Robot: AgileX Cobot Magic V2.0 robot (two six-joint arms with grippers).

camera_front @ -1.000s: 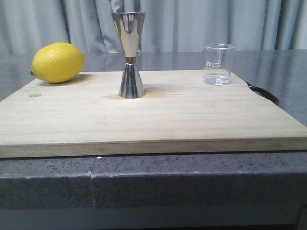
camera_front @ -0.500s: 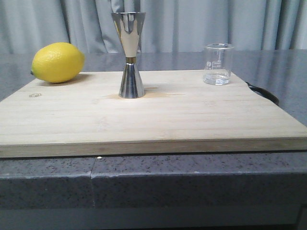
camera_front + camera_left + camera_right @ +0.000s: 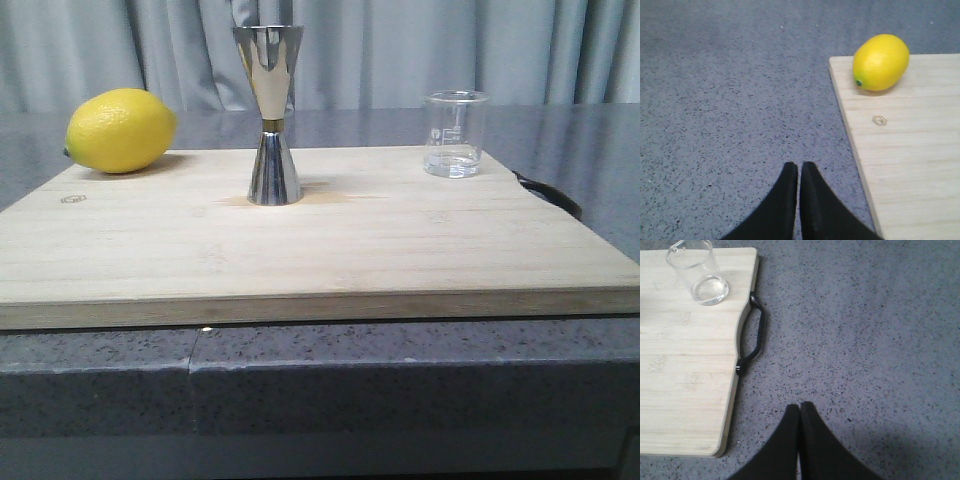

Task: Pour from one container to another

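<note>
A small clear glass beaker (image 3: 455, 134) stands upright at the back right of the wooden board (image 3: 320, 250), with a little clear liquid at its bottom; the right wrist view shows the beaker (image 3: 697, 275) near the board's corner. The tall steel jigger (image 3: 270, 115) with a gold waist stands upright at the board's back centre. My left gripper (image 3: 799, 167) is shut and empty over the grey counter, off the board's left side. My right gripper (image 3: 800, 407) is shut and empty over the counter, off the board's right side. Neither gripper shows in the front view.
A yellow lemon (image 3: 120, 130) lies at the board's back left corner, and the left wrist view shows the lemon (image 3: 881, 62) too. A black handle (image 3: 754, 335) sticks out from the board's right edge. Grey speckled counter (image 3: 730, 100) surrounds the board; curtains hang behind.
</note>
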